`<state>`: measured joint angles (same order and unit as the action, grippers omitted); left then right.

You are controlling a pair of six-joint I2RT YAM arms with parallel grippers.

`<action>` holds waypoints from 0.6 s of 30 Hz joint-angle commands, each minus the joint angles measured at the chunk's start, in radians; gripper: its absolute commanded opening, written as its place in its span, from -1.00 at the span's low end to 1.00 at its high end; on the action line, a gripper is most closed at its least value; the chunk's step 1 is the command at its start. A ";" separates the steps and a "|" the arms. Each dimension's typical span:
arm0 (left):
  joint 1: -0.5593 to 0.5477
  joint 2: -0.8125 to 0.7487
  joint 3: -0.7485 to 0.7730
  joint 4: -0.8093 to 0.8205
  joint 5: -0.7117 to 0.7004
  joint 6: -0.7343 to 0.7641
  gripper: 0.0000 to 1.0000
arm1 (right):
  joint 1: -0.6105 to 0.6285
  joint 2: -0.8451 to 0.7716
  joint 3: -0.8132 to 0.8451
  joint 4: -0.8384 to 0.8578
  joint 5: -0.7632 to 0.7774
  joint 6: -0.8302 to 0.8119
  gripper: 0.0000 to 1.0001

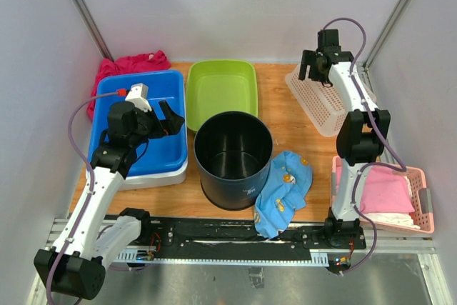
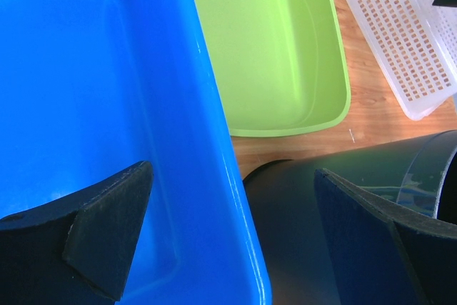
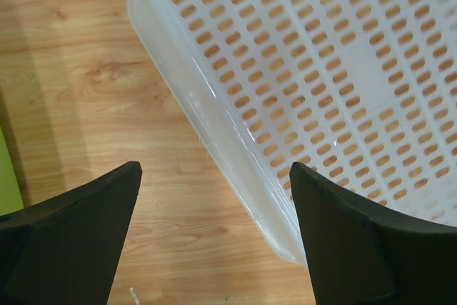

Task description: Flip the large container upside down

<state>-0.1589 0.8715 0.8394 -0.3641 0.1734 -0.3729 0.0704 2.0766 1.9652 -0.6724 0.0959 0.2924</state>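
The large container is a tall black round bin (image 1: pixel 233 159), standing upright with its mouth up in the middle of the table; its dark side also shows in the left wrist view (image 2: pixel 335 248). My left gripper (image 1: pixel 171 119) is open and empty, just left of the bin's rim, over the blue tub's right rim; in the left wrist view (image 2: pixel 232 226) one finger is over the tub and one over the bin. My right gripper (image 1: pixel 313 69) is open and empty at the back right, straddling the white basket's left edge in the right wrist view (image 3: pixel 214 205).
A blue tub (image 1: pixel 146 130) stands left of the bin, a green basin (image 1: pixel 220 91) behind it, a white perforated basket (image 1: pixel 323 101) at back right. A blue patterned cloth (image 1: pixel 284 189) lies against the bin's right. A pink basket (image 1: pixel 389 198) with clothes is front right, a red cloth (image 1: pixel 125 66) back left.
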 commanded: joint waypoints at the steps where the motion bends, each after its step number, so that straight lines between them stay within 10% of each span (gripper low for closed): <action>1: 0.005 -0.006 -0.009 0.019 0.004 -0.009 0.98 | 0.075 0.032 0.085 0.029 0.059 -0.323 0.77; 18: 0.005 0.003 0.000 0.009 0.008 0.000 0.98 | 0.086 0.370 0.447 -0.003 0.724 -0.316 0.89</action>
<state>-0.1589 0.8761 0.8364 -0.3637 0.1741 -0.3756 0.1890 2.4283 2.3497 -0.6598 0.5709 -0.1127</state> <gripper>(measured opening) 0.991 0.942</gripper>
